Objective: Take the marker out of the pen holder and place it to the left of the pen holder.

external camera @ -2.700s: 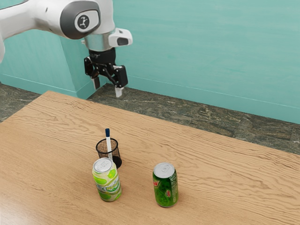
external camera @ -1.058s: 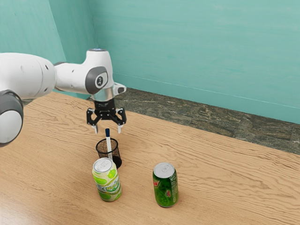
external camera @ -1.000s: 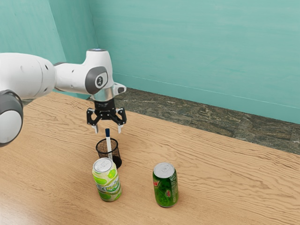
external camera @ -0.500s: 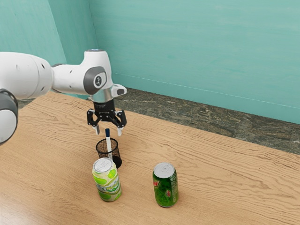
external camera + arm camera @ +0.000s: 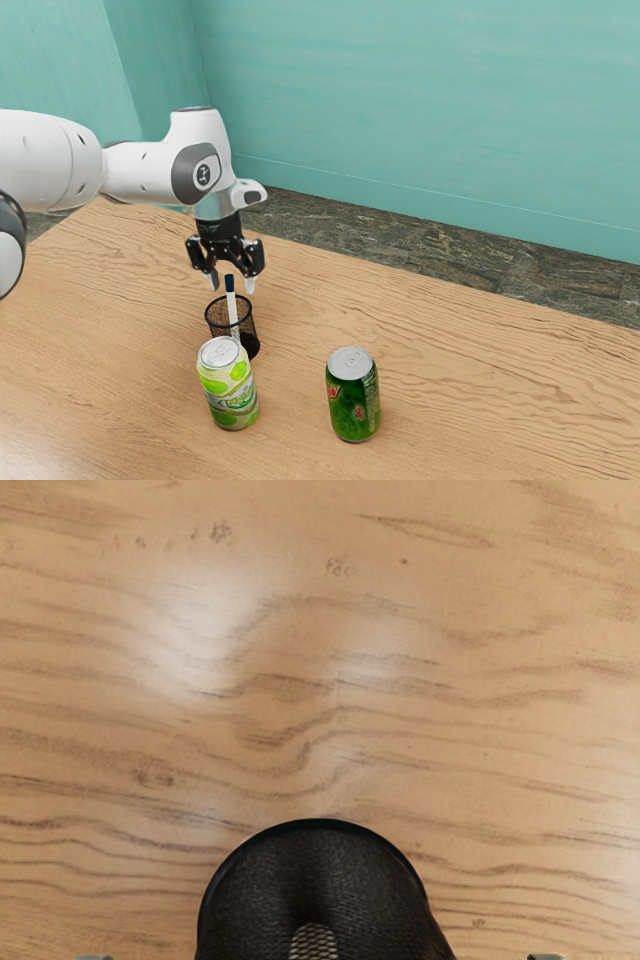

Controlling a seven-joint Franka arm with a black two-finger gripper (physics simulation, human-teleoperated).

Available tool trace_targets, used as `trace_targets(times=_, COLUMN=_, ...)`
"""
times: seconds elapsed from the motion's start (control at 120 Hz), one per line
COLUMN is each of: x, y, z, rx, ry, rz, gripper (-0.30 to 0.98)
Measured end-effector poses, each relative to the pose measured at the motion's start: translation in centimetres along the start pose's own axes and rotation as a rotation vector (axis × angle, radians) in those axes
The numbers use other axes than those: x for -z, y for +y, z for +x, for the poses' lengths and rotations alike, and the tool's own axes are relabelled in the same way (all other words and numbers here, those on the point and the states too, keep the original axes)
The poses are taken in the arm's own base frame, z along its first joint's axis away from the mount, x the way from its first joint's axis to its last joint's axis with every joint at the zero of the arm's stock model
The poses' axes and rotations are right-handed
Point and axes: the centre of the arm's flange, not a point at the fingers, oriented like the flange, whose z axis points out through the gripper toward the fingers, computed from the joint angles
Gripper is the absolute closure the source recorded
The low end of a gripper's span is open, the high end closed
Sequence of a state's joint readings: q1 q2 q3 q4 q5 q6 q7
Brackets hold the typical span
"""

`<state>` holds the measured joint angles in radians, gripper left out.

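The arm [image 5: 145,172] is glossy white with rounded shells, small dark marks dotting the thick section at the scene's left. A dark grey surround frames a white disc [image 5: 204,175] bearing a dark emblem. Below sit a pale silvery collar [image 5: 211,208] and, to its right, a white housing [image 5: 250,192] with a dark inset. The gripper [image 5: 231,286] is black, its linkages angular, its fingertips [image 5: 250,285] pale.

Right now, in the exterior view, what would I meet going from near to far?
Lime-patterned can → black mesh pen holder → table's far edge → dark stone floor → teal wall.
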<state>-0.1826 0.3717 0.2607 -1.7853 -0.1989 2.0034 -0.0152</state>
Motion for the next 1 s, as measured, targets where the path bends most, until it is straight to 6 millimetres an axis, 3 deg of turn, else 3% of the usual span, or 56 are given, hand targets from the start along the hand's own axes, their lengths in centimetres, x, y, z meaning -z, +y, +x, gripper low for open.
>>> trace_targets(times=0.108, x=0.0, y=0.0, z=0.0, rx=-0.017, ry=0.0, rz=-0.001, gripper=0.36)
trace_targets(times=0.25, x=0.0, y=0.0, z=-0.1, rx=-0.034, ry=-0.007, rz=-0.001, gripper=0.49)
trace_targets(times=0.6, x=0.6, y=0.0, z=-0.5, rx=-0.055, ry=-0.019, rz=-0.005, gripper=0.69)
trace_targets(times=0.733, x=1.6, y=-0.1, z=-1.4, rx=-0.059, ry=-0.015, rz=-0.01, gripper=0.72)
trace_targets(times=0.833, x=4.8, y=-0.4, z=-4.1, rx=-0.062, ry=0.018, rz=-0.029, gripper=0.73)
trace_targets(times=0.942, x=11.8, y=-0.8, z=-6.8, rx=-0.081, ry=0.128, rz=-0.034, gripper=0.74)
trace_targets(times=1.0, x=13.8, y=-1.9, z=-7.6, rx=-0.072, ry=0.157, rz=-0.027, gripper=0.75)
